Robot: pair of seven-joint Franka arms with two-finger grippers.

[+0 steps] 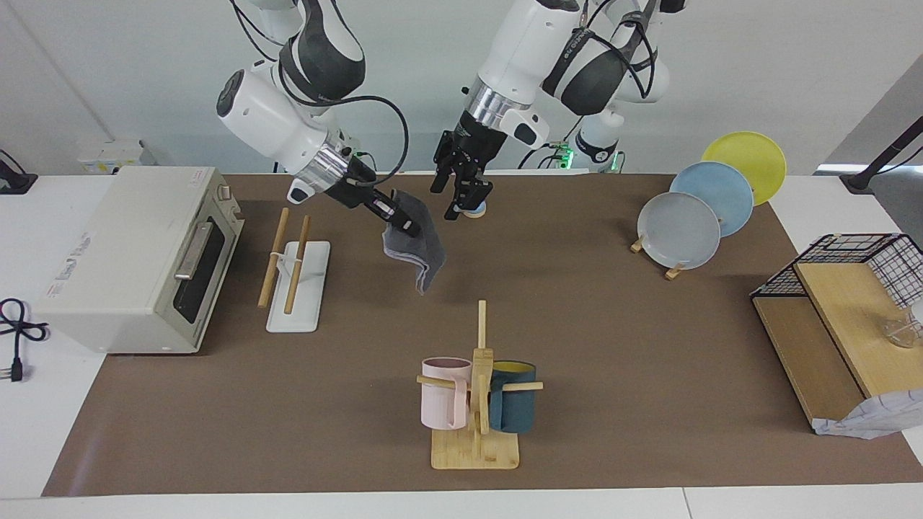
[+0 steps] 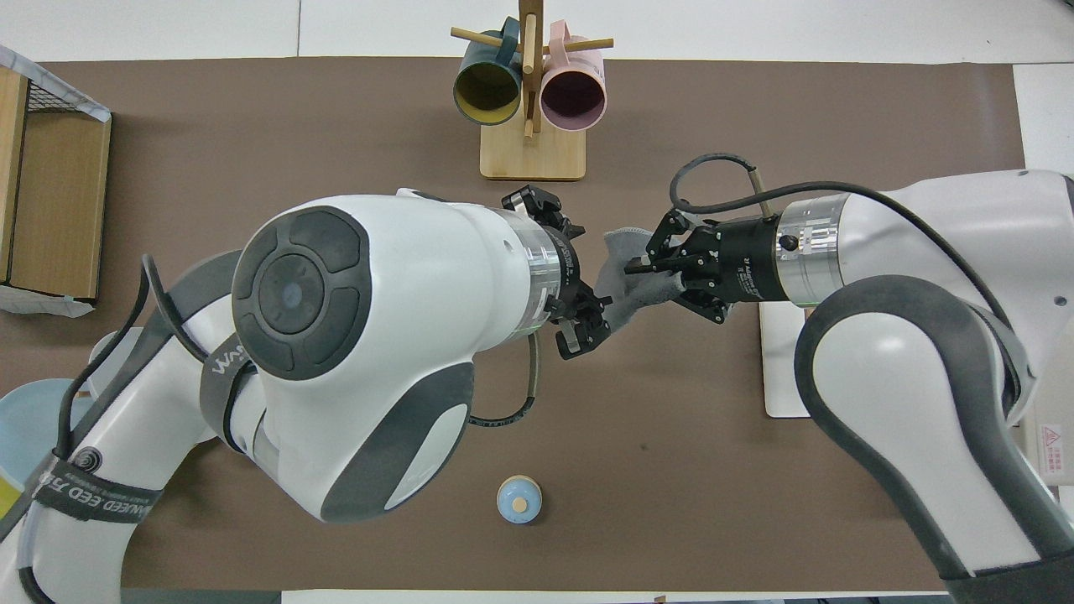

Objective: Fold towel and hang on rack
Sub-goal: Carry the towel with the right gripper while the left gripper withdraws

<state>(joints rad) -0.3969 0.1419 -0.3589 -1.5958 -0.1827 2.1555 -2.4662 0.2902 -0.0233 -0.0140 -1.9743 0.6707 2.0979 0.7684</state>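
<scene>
Hanging folded from the right gripper [image 1: 404, 225], the towel [image 1: 418, 252]

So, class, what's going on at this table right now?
The right end effector holds the folded towel in the air, hanging over the brown mat between the rack and the mug stand. The left end effector is open, raised beside the towel and apart from it. The towel is not yet on the rack.
</scene>
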